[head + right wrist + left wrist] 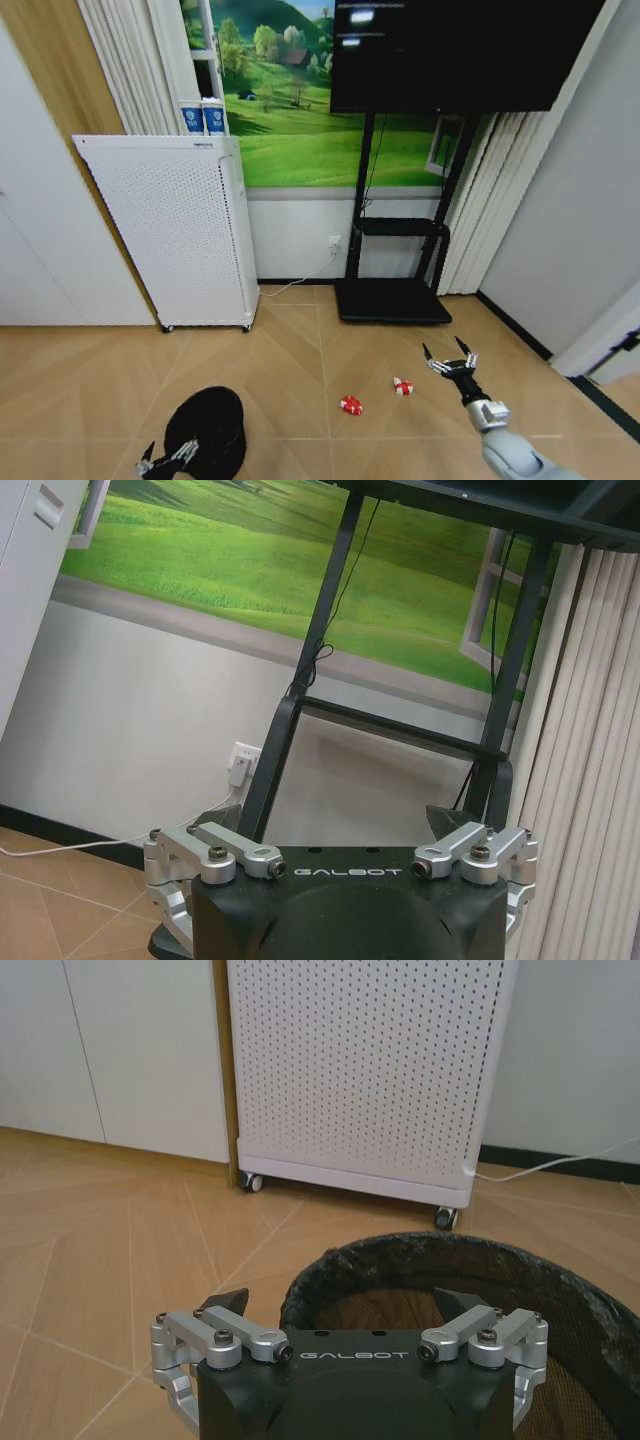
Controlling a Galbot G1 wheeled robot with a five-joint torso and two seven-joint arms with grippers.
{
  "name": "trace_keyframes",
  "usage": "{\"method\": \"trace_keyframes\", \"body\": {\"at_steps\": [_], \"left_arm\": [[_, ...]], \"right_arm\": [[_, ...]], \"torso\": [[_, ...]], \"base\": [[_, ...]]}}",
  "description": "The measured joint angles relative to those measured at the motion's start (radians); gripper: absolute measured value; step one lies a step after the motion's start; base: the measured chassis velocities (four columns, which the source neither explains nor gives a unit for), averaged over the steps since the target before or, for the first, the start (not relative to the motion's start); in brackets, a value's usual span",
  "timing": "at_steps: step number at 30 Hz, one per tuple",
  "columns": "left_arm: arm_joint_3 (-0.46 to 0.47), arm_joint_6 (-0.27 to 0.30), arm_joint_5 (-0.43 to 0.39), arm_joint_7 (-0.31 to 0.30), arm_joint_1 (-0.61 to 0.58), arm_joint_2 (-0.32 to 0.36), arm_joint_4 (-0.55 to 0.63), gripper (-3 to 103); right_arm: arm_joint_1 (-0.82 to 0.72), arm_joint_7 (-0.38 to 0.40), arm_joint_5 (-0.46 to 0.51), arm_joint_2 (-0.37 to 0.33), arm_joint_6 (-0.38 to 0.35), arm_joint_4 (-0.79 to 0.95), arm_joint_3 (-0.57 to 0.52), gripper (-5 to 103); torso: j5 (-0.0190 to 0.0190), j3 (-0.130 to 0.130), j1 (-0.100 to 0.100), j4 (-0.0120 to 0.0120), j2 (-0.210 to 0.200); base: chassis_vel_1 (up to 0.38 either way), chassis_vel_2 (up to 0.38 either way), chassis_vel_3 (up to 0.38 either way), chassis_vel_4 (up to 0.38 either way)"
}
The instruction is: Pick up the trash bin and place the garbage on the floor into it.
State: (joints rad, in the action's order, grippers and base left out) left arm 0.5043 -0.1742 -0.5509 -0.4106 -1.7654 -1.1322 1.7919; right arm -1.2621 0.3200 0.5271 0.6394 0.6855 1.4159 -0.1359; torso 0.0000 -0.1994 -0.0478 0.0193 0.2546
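A small black round wire-mesh trash bin (208, 430) stands upright on the light tan herringbone parquet floor (300, 340), low on the robot's left side. The left gripper (168, 460) sits right at the bin's near rim, its fingers spread wide; in the left wrist view the bin (450, 1280) lies just beyond the gripper (340, 1310), with one finger over the bin's mouth and the other outside the rim. Nothing is held.

To the right of the bin, well apart from it, two small crumpled red-and-white wrappers lie on the floor: one (351, 405) nearer the bin, the other (402, 385) farther right. The right gripper (450, 358) hovers just right of the second wrapper, fingers spread wide and empty.

Behind the bin stands a tall white perforated appliance on castors (170, 240), and a black television stand (395, 270) rises by the wall.
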Motion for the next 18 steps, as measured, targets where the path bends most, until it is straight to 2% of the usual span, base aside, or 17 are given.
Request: {"method": "trace_keyframes", "body": {"at_steps": [4, 11, 18], "left_arm": [[0.024, -0.012, 0.026, 0.0, -0.01, 0.007, 0.0, 100], [0.035, -0.018, 0.022, 0.001, -0.036, -0.001, -0.018, 100], [0.037, -0.04, -0.011, 0.047, 0.007, -0.002, -0.094, 100]], "right_arm": [[-0.001, 0.0, -0.002, 0.006, 0.003, -0.007, -0.002, 100], [0.0, 0.0, -0.006, 0.014, 0.007, -0.017, -0.003, 100], [-0.01, 0.0, -0.006, 0.023, 0.01, -0.02, -0.003, 100]], "torso": [[0.0, 0.006, 0.0, -0.0003, -0.007], [0.0, 0.007, 0.0, -0.0005, -0.007], [-0.0001, 0.005, -0.001, 0.0, -0.004]], "base": [[0.0, 0.0, 0.0, 0.0], [0.0, 0.0, 0.0, 0.0], [0.0, 0.0, 0.0, 0.0]]}}
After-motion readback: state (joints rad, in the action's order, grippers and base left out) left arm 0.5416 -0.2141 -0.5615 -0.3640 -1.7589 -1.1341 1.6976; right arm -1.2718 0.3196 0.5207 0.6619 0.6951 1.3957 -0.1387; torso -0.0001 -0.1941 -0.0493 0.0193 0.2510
